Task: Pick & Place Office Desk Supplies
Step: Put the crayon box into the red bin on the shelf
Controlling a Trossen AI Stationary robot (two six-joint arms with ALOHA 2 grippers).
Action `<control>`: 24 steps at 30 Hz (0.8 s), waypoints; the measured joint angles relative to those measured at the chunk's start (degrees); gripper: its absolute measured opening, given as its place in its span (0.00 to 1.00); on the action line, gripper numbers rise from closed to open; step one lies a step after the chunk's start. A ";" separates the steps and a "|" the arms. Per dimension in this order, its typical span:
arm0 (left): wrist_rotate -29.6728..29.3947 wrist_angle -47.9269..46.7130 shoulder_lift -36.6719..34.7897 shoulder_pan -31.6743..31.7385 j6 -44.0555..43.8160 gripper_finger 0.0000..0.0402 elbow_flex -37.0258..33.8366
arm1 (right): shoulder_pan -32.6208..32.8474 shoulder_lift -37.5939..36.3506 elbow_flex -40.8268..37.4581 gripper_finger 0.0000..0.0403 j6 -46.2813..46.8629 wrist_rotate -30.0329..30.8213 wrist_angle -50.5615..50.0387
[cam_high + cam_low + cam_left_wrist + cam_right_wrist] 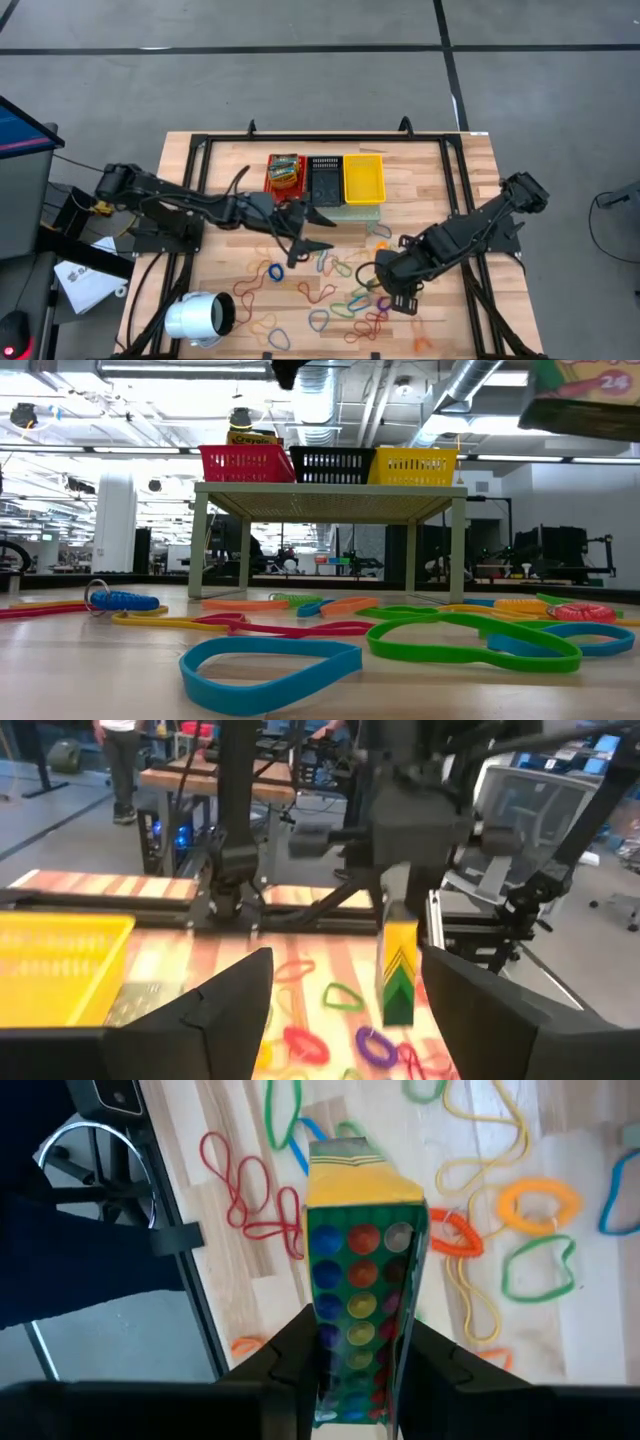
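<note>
Colourful rubber bands (pixel 330 295) lie scattered on the wooden table's near half. My right gripper (pixel 395 290) hovers over them, shut on a green-yellow printed packet (pixel 362 1250). The left wrist view shows that packet (pixel 398 970) upright below the right gripper. In the low view the packet (pixel 590 400) is high at the upper right. My left gripper (pixel 310 228) is open in the air near the basket stand, left of the right gripper, and touches nothing. Another packet (pixel 285 172) lies in the red basket. My right gripper pinches the packet between its two fingers (pixel 300 1345), one on each long side, near the packet's upper end (pixel 350 1380). The fingers come from above, pointing down. The packet hangs upright below them, lifted clear of the table and the bands.
Red (pixel 272 180), black (pixel 325 175) and yellow (pixel 363 178) mesh baskets stand in a row on a small raised stand (pixel 330 495) at the table's far middle. A white cylinder (pixel 200 318) lies at the near left corner. Black frame rails run along the table's edges.
</note>
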 joint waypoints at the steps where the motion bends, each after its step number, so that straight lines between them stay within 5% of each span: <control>1: 0.32 0.32 1.04 0.01 0.02 0.65 1.32 | -0.30 0.00 0.00 0.23 -0.43 0.01 0.09; 14: 4.76 -1.59 13.61 -0.30 -1.81 0.70 11.01 | -0.91 0.00 0.00 0.23 -3.41 0.00 1.04; 24: 5.56 -3.30 16.46 -1.17 -1.92 0.70 14.95 | -1.60 0.00 0.00 0.23 -5.11 0.00 1.87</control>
